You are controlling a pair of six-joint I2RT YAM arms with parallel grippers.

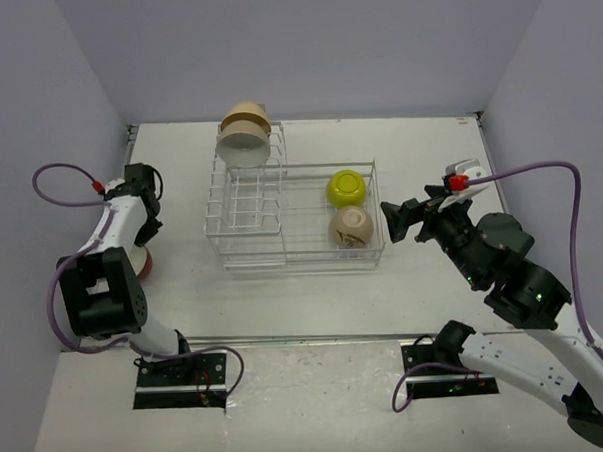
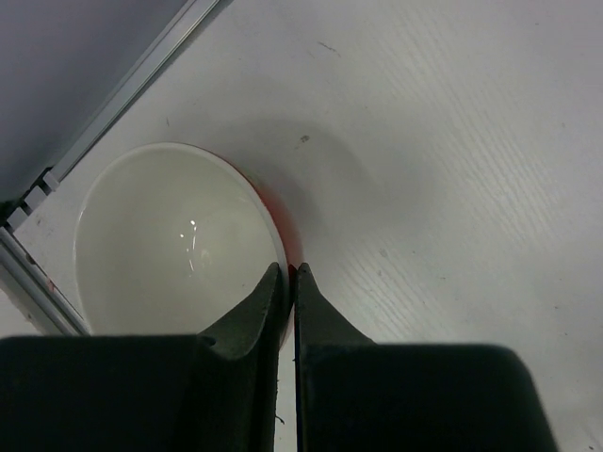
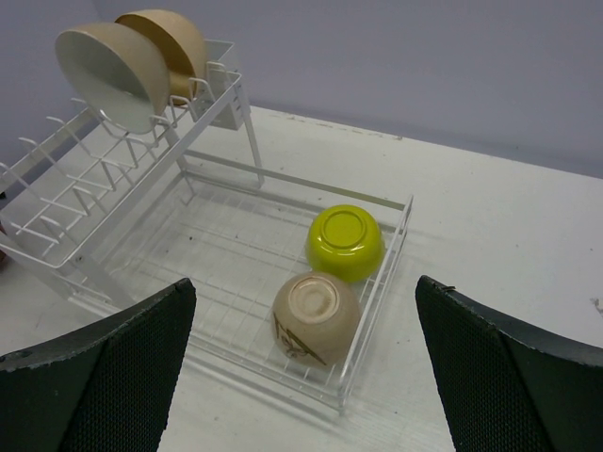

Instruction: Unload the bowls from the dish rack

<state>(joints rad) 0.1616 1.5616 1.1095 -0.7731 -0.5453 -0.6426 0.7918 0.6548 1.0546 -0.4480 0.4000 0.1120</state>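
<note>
Red bowl (image 2: 170, 245) sits at the table's (image 2: 452, 188) left, rim pinched in the closed left claw (image 2: 287, 273). Right claw (image 1: 394, 222) gapes empty beside the rack (image 1: 250, 203), mid-table, carrying a green bowl (image 1: 346, 188), a tan bowl (image 1: 351, 227) and two beige bowls (image 1: 245, 140).

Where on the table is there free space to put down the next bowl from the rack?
Bare table lies between the dish rack and the near edge, and in the far right corner, beyond the open right gripper. Crowded: the left edge, where the left gripper pinches the red-and-white bowl.
</note>
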